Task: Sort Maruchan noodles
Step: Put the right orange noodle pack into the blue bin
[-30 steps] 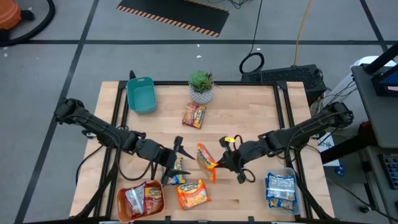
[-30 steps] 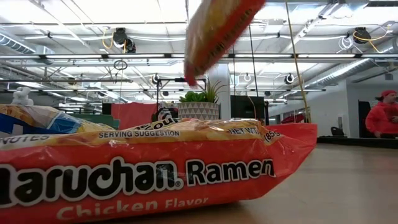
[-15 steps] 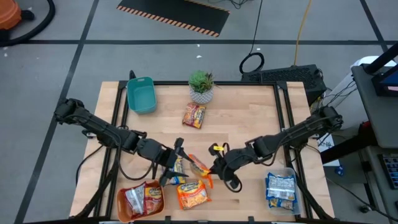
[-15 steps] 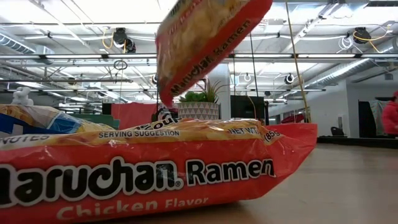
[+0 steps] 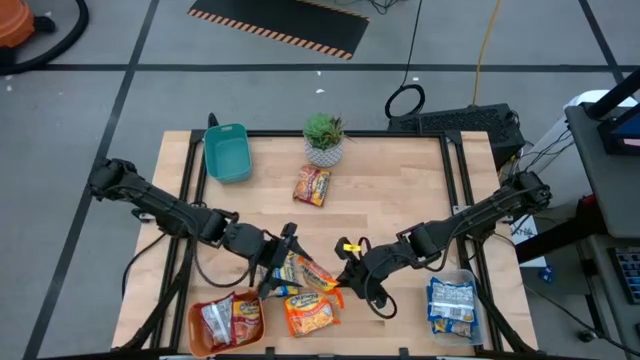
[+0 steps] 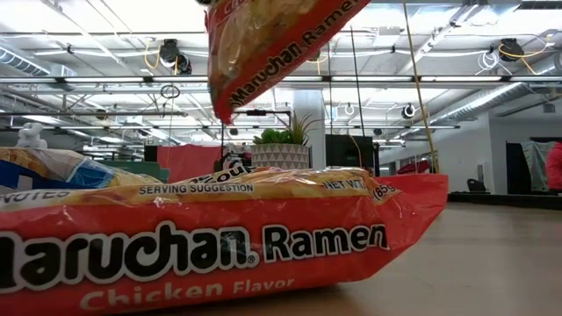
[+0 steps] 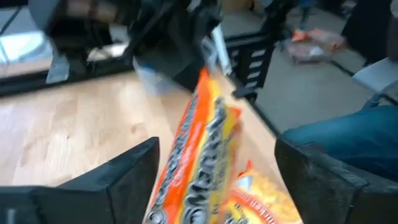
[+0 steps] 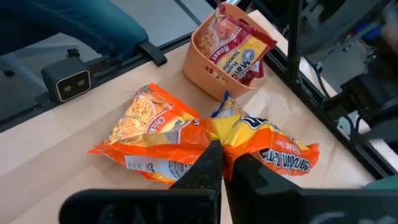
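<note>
My right gripper [image 5: 340, 282] is shut on an orange Maruchan packet [image 5: 315, 272], carried in the air beside my left gripper [image 5: 290, 262]. In the left wrist view that packet [image 7: 199, 149] hangs between my left gripper's [image 7: 217, 149] open fingers. A second orange packet [image 5: 308, 312] lies flat near the table's near edge and fills the low view [image 6: 219, 246]. A blue-and-yellow packet [image 5: 285, 285] lies under the left gripper. A dark red packet [image 5: 312, 185] lies flat before the plant. My right gripper [image 8: 222, 155] pinches the orange packet near its middle between its two fingers, slanting down from the table's right. The packet is lifted clear and hangs tilted [image 6: 272, 44] above the table. Whether my left gripper touches the packet cannot be told.
An orange bin [image 5: 225, 320] with dark red and silver-red packets stands at the near left corner, and a clear bin [image 5: 452, 305] with blue packets at the near right. A teal bin [image 5: 227, 152] and a potted plant [image 5: 323, 138] stand along the far edge.
My right gripper has carried the orange packet toward the table's left and near edge, up to my left gripper, and somewhat lower. The packet has tipped and now hangs between the left gripper's open fingers.
</note>
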You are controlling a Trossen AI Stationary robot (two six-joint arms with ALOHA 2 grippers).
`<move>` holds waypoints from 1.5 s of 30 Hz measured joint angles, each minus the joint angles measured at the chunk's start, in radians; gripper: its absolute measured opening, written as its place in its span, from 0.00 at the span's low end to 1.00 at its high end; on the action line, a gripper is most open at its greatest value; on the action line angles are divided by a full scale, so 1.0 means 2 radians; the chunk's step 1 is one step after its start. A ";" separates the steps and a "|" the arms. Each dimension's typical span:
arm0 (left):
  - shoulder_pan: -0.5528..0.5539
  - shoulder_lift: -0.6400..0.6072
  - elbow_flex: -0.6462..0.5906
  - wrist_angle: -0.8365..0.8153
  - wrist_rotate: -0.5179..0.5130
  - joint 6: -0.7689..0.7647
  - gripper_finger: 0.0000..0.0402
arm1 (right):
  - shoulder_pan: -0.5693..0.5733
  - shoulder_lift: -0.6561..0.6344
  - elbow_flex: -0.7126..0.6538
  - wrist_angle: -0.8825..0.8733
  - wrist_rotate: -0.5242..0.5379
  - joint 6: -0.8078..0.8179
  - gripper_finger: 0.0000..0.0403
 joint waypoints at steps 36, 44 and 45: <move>0.051 0.083 0.000 -0.008 0.127 -0.015 0.68 | -0.003 0.000 0.000 0.007 0.051 -0.030 0.00; 0.073 0.083 0.000 -0.011 0.127 -0.026 0.45 | -0.004 0.000 0.000 0.007 0.064 -0.020 0.00; 0.074 0.083 0.000 -0.011 0.127 -0.025 0.43 | -0.004 0.000 0.000 0.006 0.071 -0.017 0.00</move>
